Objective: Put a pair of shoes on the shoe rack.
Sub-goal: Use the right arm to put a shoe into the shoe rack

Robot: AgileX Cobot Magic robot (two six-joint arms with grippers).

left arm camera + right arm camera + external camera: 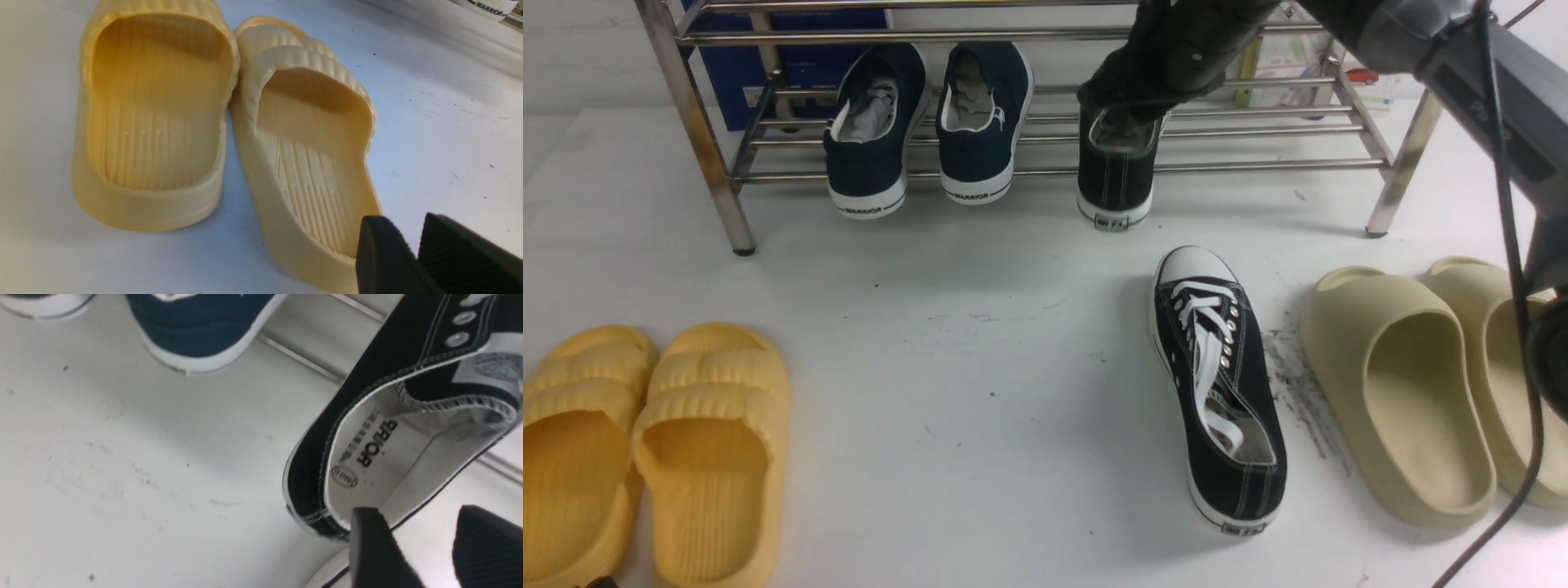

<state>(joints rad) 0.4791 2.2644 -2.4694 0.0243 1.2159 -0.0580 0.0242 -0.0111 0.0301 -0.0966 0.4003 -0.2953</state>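
**Black canvas sneaker [1115,163] sitting on the silver metal-tube shoe rack [1258,166]**

It is resting on the rack's lower bars, white-soled heel outward, just beside a pair of navy slip-on sneakers [968,122]. The right gripper [412,526] is hovering over its heel opening with fingers spread apart. The second black sneaker [1217,384], white-laced, is lying on the white table [980,367] in front of the rack. The left gripper [412,237] is hanging beside ribbed yellow foam slippers [155,114], its fingers drawn together.
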